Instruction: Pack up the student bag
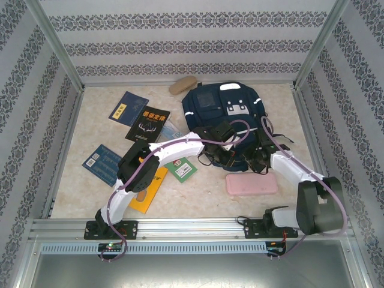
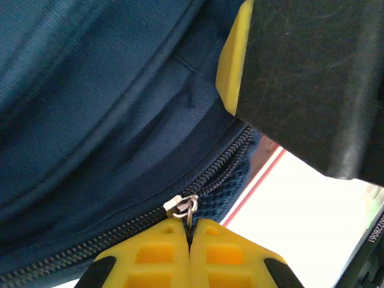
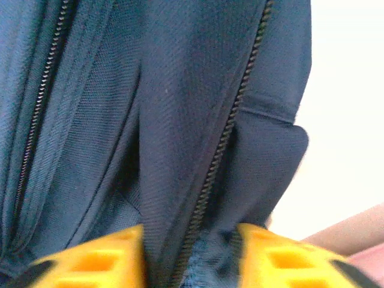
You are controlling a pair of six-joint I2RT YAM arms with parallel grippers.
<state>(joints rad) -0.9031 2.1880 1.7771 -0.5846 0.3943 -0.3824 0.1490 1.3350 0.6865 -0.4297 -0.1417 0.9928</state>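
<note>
On my left, books (image 1: 147, 124) lie scattered over the table (image 1: 198, 201); my left gripper (image 2: 189, 233) is clenched on the zipper pull (image 2: 188, 207) of the student bag (image 1: 225, 111), its yellow fingers pressed together on the small metal ring; the bag lies flat at the far middle of the table, just right of the books; my right gripper (image 3: 192, 255) stands with its jaws apart around a fold of the bag's blue fabric and zipper, but I cannot tell whether they pinch it; a pink case (image 1: 251, 183) lies near the bag's near edge.
</note>
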